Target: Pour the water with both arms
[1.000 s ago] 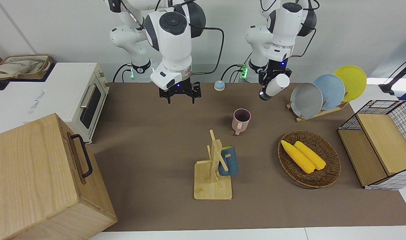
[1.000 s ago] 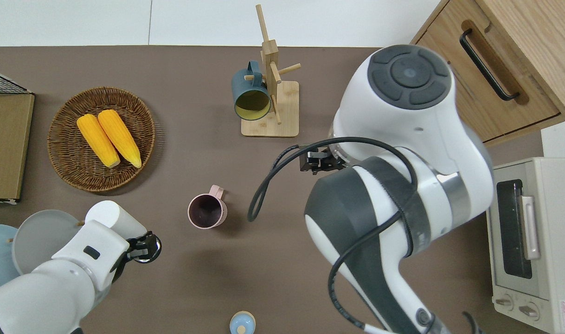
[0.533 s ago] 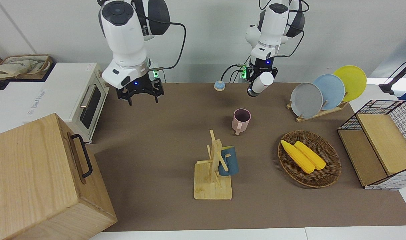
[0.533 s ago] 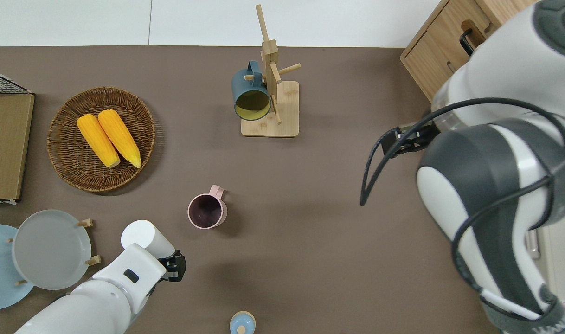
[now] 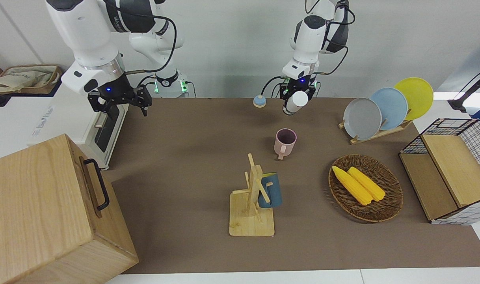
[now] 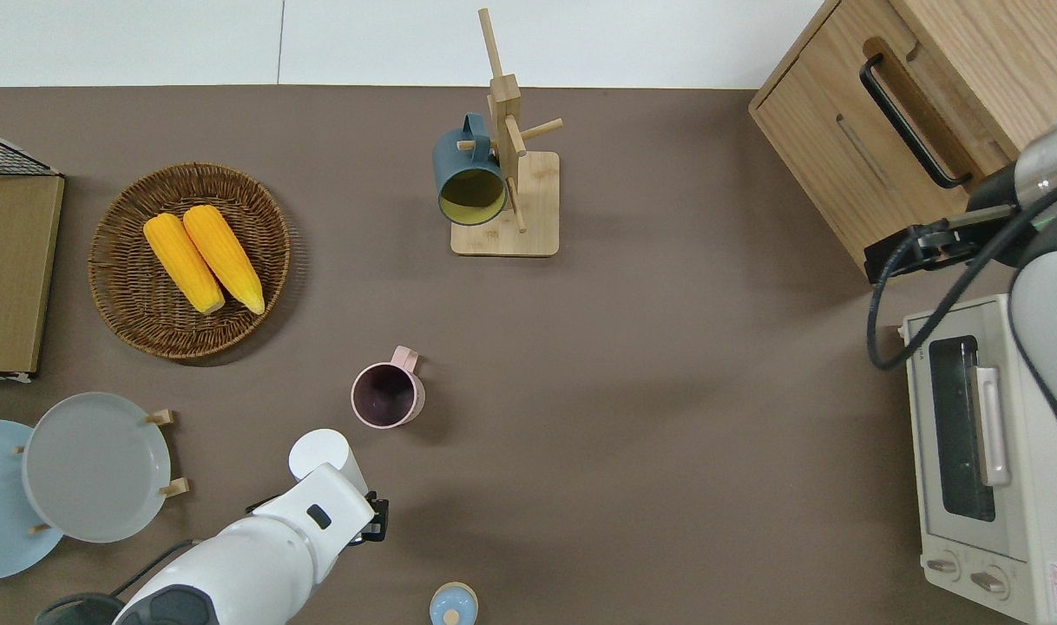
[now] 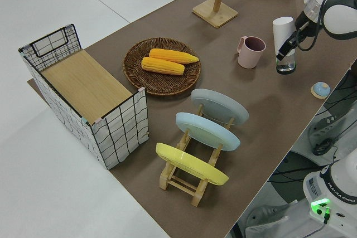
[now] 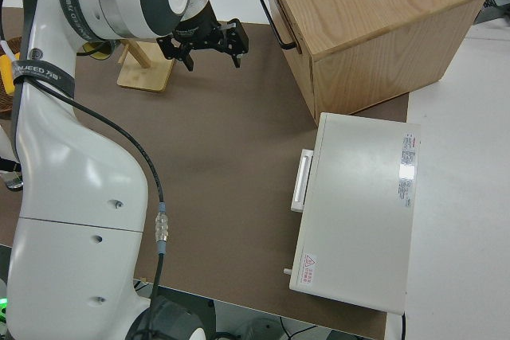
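Where the overhead view hides the left gripper (image 5: 295, 96) under its own white arm, the left side view shows it clamped on a white cup (image 7: 284, 36) hanging tilted, mouth downward, over bare table, just nearer the robots than the pink mug (image 6: 388, 395). Farther out, the right gripper (image 8: 211, 52) hangs empty with fingers spread, between the toaster oven (image 6: 984, 451) and the wooden cabinet (image 6: 876, 130), its jaws clear in the right side view.

Left gripper (image 6: 342, 495) holds a white cup (image 6: 318, 454) — beside the pink mug (image 6: 388, 396)
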You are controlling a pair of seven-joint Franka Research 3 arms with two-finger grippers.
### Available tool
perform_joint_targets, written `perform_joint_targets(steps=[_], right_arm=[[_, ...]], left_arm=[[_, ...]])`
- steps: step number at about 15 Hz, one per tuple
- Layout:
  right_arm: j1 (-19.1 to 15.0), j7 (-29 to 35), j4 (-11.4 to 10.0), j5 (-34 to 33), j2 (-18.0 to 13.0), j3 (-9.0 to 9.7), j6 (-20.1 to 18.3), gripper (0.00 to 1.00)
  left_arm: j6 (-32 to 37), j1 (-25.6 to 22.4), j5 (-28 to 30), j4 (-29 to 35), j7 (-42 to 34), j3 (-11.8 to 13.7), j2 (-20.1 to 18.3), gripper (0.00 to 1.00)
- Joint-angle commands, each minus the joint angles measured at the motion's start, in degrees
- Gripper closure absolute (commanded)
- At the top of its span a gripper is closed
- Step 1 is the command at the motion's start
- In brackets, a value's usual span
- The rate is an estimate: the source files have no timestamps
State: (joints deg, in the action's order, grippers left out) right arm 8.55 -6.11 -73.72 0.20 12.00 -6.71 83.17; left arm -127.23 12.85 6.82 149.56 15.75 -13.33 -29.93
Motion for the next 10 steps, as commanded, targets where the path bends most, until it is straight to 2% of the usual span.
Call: perform_joint_targets(steps=[1,4,7,10], right_arm=[[-3.6,-4.3,-2.4,-0.7,-2.8,1.18,-1.7,0.013],[-5.0,-4.4,-2.9,-0.1,-3.5,1.18,-2.2,0.011],[-5.5,-4.3,-3.7,0.2,-4.1,1.18,-4.9,0.013],[-5.6,-4.1,-3.7,0.2,-4.1,1.18,-5.0,0.011]], left_arm=[[0.1,0.7,0.4,-1.9,0.7,0.2,3.5,1.00],[1.3,0.6,0.4,-5.8,0.9,0.2,7.9,1.00],[7.1,0.4,-0.5,-11.9,2.4,0.2,13.0,1.00],[10.3,0.2,-1.9,-14.3,2.4,0.2,15.4,1.00]])
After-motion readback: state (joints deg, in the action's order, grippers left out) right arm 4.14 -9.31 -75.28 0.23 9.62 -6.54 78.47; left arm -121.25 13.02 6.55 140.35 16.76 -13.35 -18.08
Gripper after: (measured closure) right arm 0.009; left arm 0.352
